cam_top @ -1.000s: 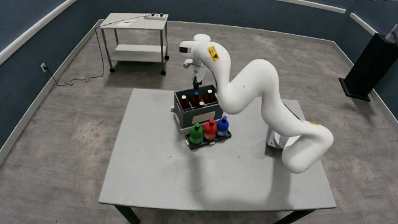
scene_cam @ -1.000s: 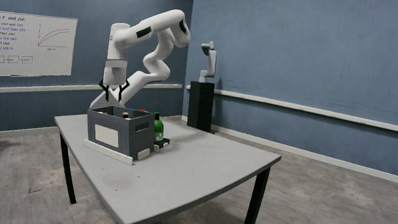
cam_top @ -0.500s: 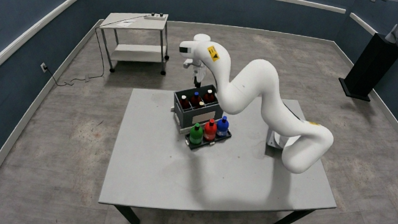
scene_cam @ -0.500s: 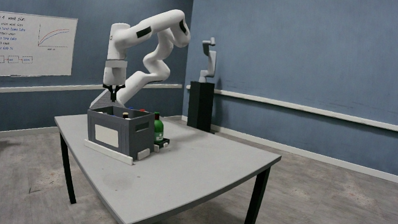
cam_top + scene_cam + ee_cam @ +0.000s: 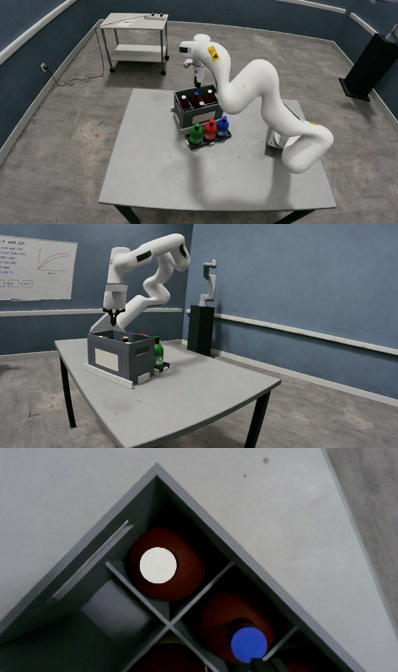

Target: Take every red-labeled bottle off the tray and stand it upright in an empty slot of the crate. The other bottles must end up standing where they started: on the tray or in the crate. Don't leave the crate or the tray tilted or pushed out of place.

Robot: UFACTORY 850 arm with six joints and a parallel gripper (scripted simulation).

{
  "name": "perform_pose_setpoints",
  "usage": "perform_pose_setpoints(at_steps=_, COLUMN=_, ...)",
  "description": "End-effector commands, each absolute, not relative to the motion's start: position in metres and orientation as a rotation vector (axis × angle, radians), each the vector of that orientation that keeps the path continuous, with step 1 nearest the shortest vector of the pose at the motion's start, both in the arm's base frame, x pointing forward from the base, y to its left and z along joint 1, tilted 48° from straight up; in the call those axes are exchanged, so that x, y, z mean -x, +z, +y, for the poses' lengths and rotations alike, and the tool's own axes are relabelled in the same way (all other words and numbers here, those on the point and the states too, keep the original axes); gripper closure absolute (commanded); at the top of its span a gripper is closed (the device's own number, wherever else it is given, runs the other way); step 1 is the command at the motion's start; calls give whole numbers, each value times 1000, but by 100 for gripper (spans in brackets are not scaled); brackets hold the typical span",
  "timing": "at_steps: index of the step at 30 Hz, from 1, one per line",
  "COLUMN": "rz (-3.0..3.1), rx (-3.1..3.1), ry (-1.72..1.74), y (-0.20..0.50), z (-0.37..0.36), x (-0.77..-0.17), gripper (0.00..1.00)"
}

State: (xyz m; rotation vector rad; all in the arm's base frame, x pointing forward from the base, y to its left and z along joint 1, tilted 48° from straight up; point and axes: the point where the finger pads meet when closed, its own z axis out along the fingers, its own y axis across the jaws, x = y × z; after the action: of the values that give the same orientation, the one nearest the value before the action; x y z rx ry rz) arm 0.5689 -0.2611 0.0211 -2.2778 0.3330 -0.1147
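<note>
Gripper (image 5: 113, 322) jaws fully closed on nothing, hanging just above the crate (image 5: 122, 355) at its far rim, while the red-labeled bottle (image 5: 210, 130) stands upright mid-tray (image 5: 227, 135), green bottle (image 5: 196, 133) at its 9 o'clock, blue bottle (image 5: 223, 126) at 3 o'clock.

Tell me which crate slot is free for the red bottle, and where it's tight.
One bare slot shows in the crate, at the end wall, bordered by the white-capped bottle and the dividers. The slots around the blue-capped bottle are crowded. The tray is packed three across. The gripper is shut and holds nothing.
</note>
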Motion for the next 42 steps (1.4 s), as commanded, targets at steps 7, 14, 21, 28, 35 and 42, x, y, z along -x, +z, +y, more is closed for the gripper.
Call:
perform_pose_setpoints(at_steps=7, rz=328, rx=2277, ry=-123, y=59, z=-230, x=-549, gripper=100)
perform_pose_setpoints(at_steps=14, rz=324, rx=2276, ry=-125, y=86, z=-202, x=-528, gripper=100)
perform_pose_setpoints(at_steps=21, rz=321, rx=2277, ry=-126, y=108, z=-175, x=-505, gripper=100)
perform_pose_setpoints(at_steps=28, rz=319, rx=2278, ry=-126, y=128, z=-146, x=-479, gripper=100)
perform_pose_setpoints(at_steps=35, rz=317, rx=2280, ry=-126, y=141, z=-125, x=-458, gripper=100)
perform_pose_setpoints(at_steps=42, rz=316, rx=2282, ry=-125, y=147, z=-113, x=-445, gripper=34)
